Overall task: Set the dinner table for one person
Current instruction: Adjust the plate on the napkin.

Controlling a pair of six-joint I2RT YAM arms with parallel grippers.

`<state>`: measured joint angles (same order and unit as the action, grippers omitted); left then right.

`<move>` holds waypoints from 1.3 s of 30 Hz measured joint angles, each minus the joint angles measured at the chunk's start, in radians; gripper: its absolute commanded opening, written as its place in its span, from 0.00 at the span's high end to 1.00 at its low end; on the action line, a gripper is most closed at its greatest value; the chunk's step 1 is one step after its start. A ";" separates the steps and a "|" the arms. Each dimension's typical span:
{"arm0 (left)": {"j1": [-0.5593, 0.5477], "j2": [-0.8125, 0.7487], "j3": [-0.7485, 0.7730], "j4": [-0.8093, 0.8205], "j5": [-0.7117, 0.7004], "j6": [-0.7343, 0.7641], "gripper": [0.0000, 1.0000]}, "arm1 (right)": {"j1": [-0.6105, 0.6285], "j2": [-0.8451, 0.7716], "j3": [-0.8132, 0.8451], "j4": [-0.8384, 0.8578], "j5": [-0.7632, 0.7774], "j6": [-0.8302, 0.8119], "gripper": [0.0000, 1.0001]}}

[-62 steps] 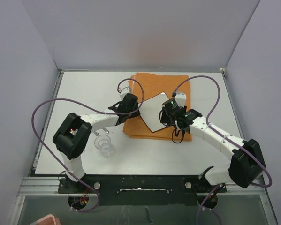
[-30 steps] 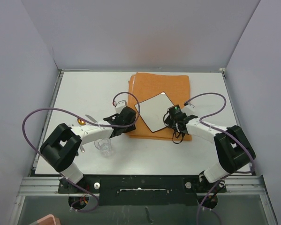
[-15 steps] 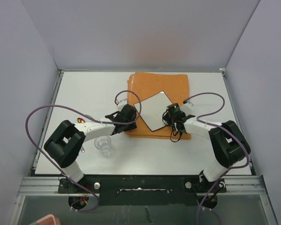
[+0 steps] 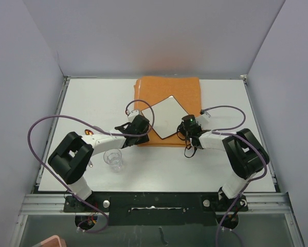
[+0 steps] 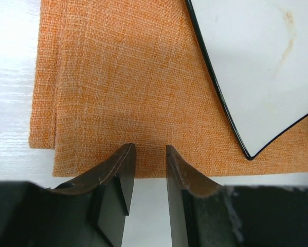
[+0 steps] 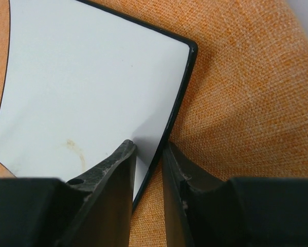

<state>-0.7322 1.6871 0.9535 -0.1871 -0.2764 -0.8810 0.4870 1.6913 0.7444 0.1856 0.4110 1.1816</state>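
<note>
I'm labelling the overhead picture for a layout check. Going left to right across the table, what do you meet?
Glass → left tool at the orange cloth's near edge → square white plate → right tool at the plate's right edge.

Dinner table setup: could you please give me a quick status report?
Left tool pinching orange mat's near edge. Right tool clamped on white plate rim. Glass apart on dinner table, not obstructing.

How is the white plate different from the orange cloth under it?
The plate is white with a thin dark rim; the orange cloth is plain orange and woven. The plate is smaller and lies on top; the cloth spreads wider beneath. The plate sits cornerwise; the cloth lies squarer to the dinner table. Both are four-cornered and flat.
</note>
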 measured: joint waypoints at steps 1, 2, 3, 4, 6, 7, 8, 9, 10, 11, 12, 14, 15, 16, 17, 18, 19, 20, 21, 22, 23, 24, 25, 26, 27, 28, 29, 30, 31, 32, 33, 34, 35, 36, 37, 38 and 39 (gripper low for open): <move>0.002 0.000 -0.002 -0.002 0.000 0.000 0.72 | 0.002 0.000 -0.006 0.017 0.000 -0.003 1.00; 0.002 0.000 -0.006 -0.002 0.000 0.000 0.72 | 0.004 0.000 -0.012 0.031 0.000 -0.009 1.00; 0.002 0.000 -0.010 -0.005 0.000 -0.001 0.72 | 0.005 0.000 -0.018 0.047 0.000 -0.019 1.00; 0.003 0.000 -0.014 -0.006 0.000 -0.001 0.72 | 0.006 0.000 -0.024 0.061 -0.002 -0.029 1.00; 0.004 0.000 -0.016 -0.012 0.000 -0.001 0.72 | 0.008 -0.005 -0.040 0.095 -0.010 -0.060 1.00; 0.004 0.000 -0.016 -0.014 0.000 -0.001 0.72 | 0.008 -0.011 -0.048 0.109 -0.016 -0.073 1.00; 0.005 0.000 -0.016 -0.014 0.000 -0.001 0.72 | 0.008 -0.019 -0.058 0.121 -0.027 -0.087 1.00; 0.006 0.000 -0.016 -0.014 -0.001 -0.001 0.72 | 0.009 -0.030 -0.062 0.123 -0.035 -0.101 1.00; 0.006 0.000 -0.016 -0.014 -0.001 -0.001 0.72 | 0.011 -0.040 -0.062 0.123 -0.040 -0.118 1.00; 0.006 0.000 -0.016 -0.014 -0.001 -0.001 0.72 | 0.012 -0.051 -0.062 0.123 -0.049 -0.135 1.00; 0.007 0.000 -0.016 -0.014 -0.001 -0.001 0.72 | 0.012 -0.063 -0.062 0.123 -0.056 -0.149 1.00; 0.008 0.000 -0.016 -0.014 -0.001 -0.002 0.72 | 0.014 -0.091 -0.062 0.123 -0.071 -0.180 1.00; 0.008 0.000 -0.016 -0.014 -0.001 -0.002 0.72 | 0.016 -0.106 -0.062 0.124 -0.078 -0.194 1.00; 0.009 0.000 -0.016 -0.014 0.000 -0.003 0.72 | 0.018 -0.121 -0.062 0.127 -0.085 -0.210 1.00; 0.009 0.000 -0.016 -0.014 -0.001 -0.005 0.72 | 0.019 -0.134 -0.062 0.132 -0.093 -0.228 1.00; 0.009 0.000 -0.016 -0.014 0.000 -0.006 0.72 | 0.020 -0.143 -0.060 0.135 -0.100 -0.245 1.00; 0.009 0.000 -0.017 -0.013 0.000 -0.007 0.72 | 0.020 -0.149 -0.056 0.140 -0.109 -0.270 1.00; 0.009 0.000 -0.020 -0.011 0.000 -0.010 0.72 | 0.020 -0.150 -0.048 0.144 -0.115 -0.296 1.00; 0.009 0.000 -0.023 -0.010 0.000 -0.011 0.72 | 0.019 -0.150 -0.040 0.145 -0.121 -0.320 1.00; 0.009 0.000 -0.027 -0.010 0.000 -0.016 0.72 | 0.019 -0.148 -0.031 0.147 -0.131 -0.345 1.00; 0.009 0.000 -0.032 -0.011 0.000 -0.019 0.72 | 0.018 -0.146 -0.020 0.150 -0.141 -0.369 1.00; 0.009 0.000 -0.034 -0.011 0.000 -0.021 0.72 | 0.016 -0.141 -0.009 0.151 -0.147 -0.388 1.00; 0.009 0.000 -0.037 -0.010 0.000 -0.024 0.72 | 0.011 -0.132 0.007 0.154 -0.161 -0.410 1.00; 0.009 -0.002 -0.040 -0.009 0.000 -0.025 0.72 | 0.004 -0.119 0.025 0.159 -0.172 -0.431 1.00; 0.009 -0.004 -0.043 -0.008 0.000 -0.026 0.72 | -0.003 -0.104 0.043 0.164 -0.182 -0.451 1.00; 0.009 -0.008 -0.047 -0.007 0.000 -0.027 0.72 | -0.009 -0.090 0.058 0.166 -0.190 -0.467 1.00; 0.009 -0.012 -0.050 -0.007 0.000 -0.028 0.72 | -0.018 -0.074 0.074 0.168 -0.199 -0.485 1.00; 0.009 -0.018 -0.053 -0.007 0.000 -0.029 0.72 | -0.027 -0.058 0.087 0.171 -0.208 -0.500 1.00; 0.009 -0.023 -0.058 -0.006 0.000 -0.029 0.72 | -0.038 -0.044 0.097 0.172 -0.216 -0.514 1.00; 0.010 -0.026 -0.062 -0.005 0.000 -0.031 0.72 | -0.050 -0.032 0.106 0.172 -0.225 -0.525 1.00; 0.010 -0.028 -0.065 -0.005 0.000 -0.032 0.72 | -0.061 -0.021 0.116 0.171 -0.233 -0.536 1.00; 0.011 -0.030 -0.068 -0.005 0.000 -0.032 0.72 | -0.069 -0.009 0.124 0.171 -0.239 -0.544 1.00; 0.012 -0.032 -0.071 -0.004 0.000 -0.032 0.72 | -0.082 0.008 0.137 0.169 -0.245 -0.554 1.00; 0.014 -0.034 -0.073 -0.005 0.000 -0.032 0.72 | -0.090 0.020 0.146 0.169 -0.249 -0.560 1.00; 0.016 -0.037 -0.075 -0.005 0.000 -0.032 0.72 | -0.100 0.035 0.156 0.169 -0.256 -0.568 1.00; 0.018 -0.039 -0.077 -0.005 0.000 -0.032 0.72 | -0.110 0.050 0.167 0.169 -0.265 -0.573 1.00; 0.021 -0.045 -0.079 -0.007 0.000 -0.032 0.72 | -0.119 0.064 0.178 0.169 -0.272 -0.577 1.00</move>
<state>-0.7109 1.6424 0.8742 -0.1940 -0.2760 -0.9127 0.3676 1.7557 0.9222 0.3546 0.1394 0.6044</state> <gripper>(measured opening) 0.279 0.176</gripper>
